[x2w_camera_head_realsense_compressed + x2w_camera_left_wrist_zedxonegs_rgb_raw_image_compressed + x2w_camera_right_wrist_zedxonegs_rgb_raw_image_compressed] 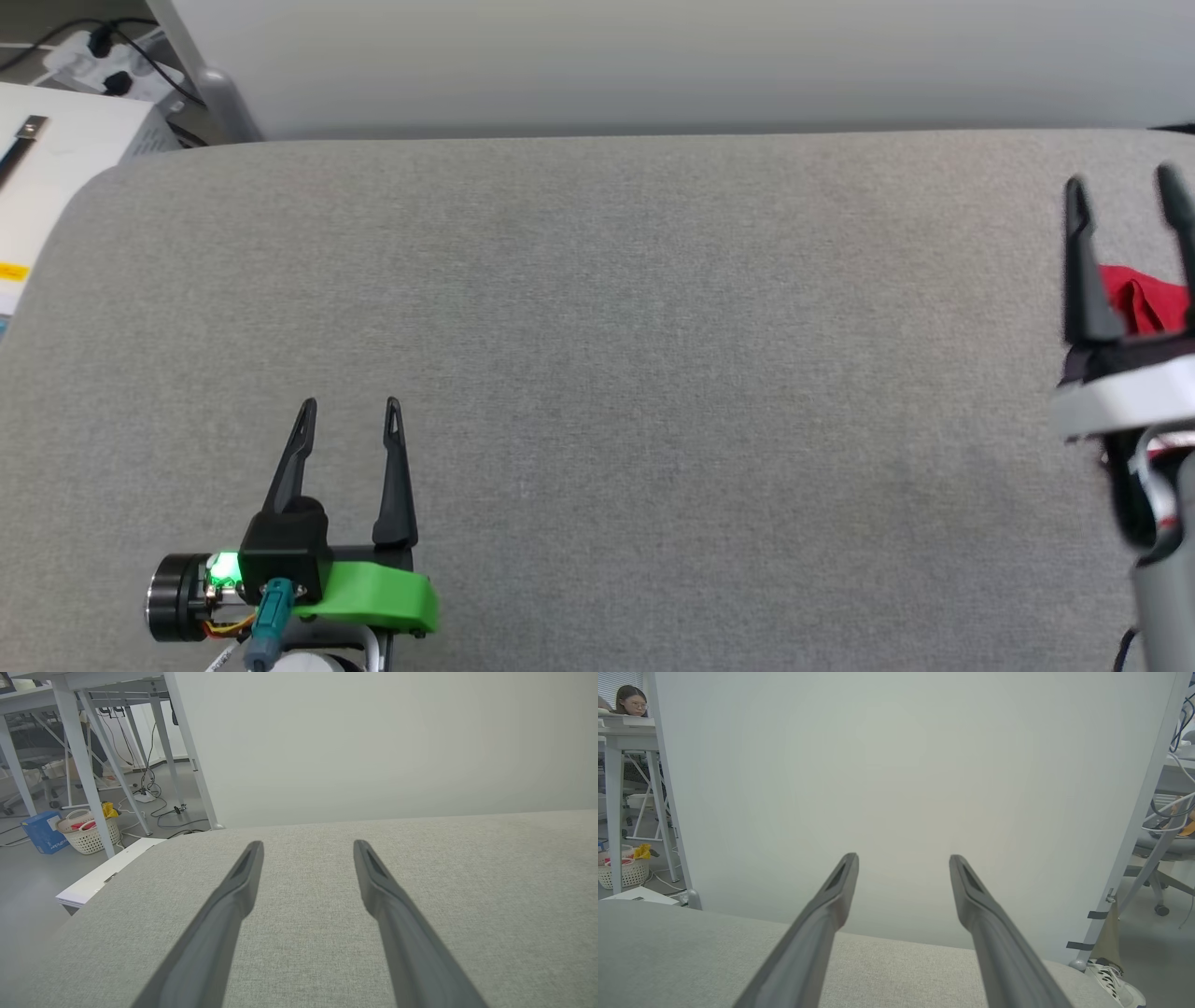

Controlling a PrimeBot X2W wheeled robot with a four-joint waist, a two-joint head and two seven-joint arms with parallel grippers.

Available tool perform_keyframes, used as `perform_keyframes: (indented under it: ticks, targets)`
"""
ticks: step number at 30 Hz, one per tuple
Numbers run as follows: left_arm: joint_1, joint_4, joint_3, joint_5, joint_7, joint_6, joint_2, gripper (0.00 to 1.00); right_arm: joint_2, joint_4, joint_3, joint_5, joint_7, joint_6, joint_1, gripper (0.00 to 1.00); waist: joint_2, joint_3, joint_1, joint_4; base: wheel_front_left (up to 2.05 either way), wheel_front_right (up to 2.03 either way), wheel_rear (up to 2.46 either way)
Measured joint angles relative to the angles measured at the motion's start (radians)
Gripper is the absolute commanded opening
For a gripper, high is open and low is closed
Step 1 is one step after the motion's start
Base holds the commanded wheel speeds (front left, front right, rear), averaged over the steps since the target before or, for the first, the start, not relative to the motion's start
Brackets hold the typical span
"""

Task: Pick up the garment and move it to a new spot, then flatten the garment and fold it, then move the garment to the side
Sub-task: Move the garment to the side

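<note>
L claw (pixel 350 404) sits near-left over the grey fabric worktop (pixel 597 308), its 2 fingers spread: released, nothing btwn them. R claw (pixel 1120 177) is at the head view's far right edge, fingers apart, also released & empty. Its wrist cam looks past the worktop at a pale panel (pixel 896 765). The garment (pixel 1144 299), a small bunched red patch, shows btwn the R claw's 2 fingers at the worktop's right side; contact can't be told. A white basket (pixel 88 835) & blue box (pixel 42 833) stand on the floor.
</note>
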State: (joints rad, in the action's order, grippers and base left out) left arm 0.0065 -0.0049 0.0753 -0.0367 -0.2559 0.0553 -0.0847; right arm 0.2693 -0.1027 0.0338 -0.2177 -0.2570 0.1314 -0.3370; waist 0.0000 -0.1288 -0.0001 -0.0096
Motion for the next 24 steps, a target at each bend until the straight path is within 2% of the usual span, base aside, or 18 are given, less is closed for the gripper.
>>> perform_keyframes:
  ticks: [6,19,24]
  targets:
    - [0.005,0.012,-0.004,0.0,0.0,-0.005,0.002,1.0,-0.091,0.017,-0.013,0.011,0.0,0.0,0.151,1.0,0.0,0.033,0.0,0.033,0.0,0.0,0.0]
    - [0.037,0.031,-0.003,-0.006,0.0,-0.025,0.012,1.0,-0.175,0.068,-0.021,0.049,0.0,0.0,0.36,1.0,0.0,0.088,0.0,0.054,0.0,0.0,0.0]
    - [0.049,0.034,-0.004,-0.009,0.0,-0.035,0.013,1.0,-0.196,0.083,-0.013,0.03,0.0,0.0,0.416,1.0,0.0,0.102,0.0,0.053,0.0,0.0,0.0]
